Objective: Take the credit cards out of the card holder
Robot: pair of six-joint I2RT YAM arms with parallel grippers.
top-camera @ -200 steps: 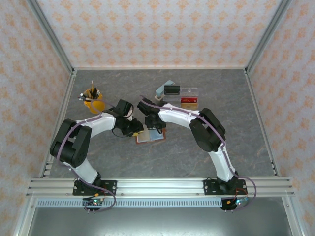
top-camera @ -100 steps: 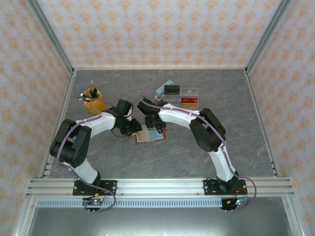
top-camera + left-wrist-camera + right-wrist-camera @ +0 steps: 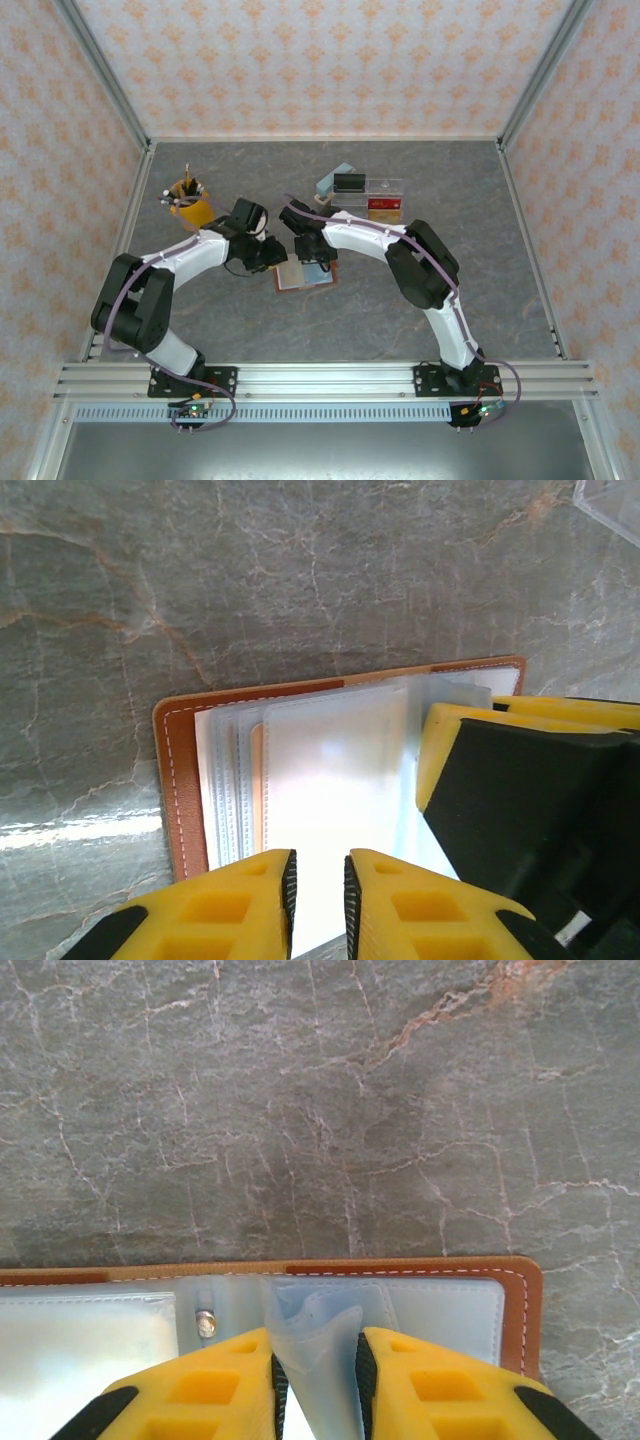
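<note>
The card holder lies open on the table, brown leather outside and pale blue translucent sleeves inside. My right gripper is shut on a bunched fold of a sleeve near the spine snap. In the left wrist view my right gripper's yellow finger stands over the sleeves. My left gripper hovers over a glossy pale sleeve, jaws a narrow gap apart with nothing between them. A tan strip, perhaps one of the credit cards, shows behind the sleeves. Both grippers meet over the holder.
A clear tiered organiser behind the holder carries a black box and a red flat piece, with a light blue block beside it. A yellow pencil cup stands at the left.
The left arm's elbow has swung out to the left and its wrist has shifted slightly back, uncovering more of the pencil cup. The right arm and the card holder have stayed put.
</note>
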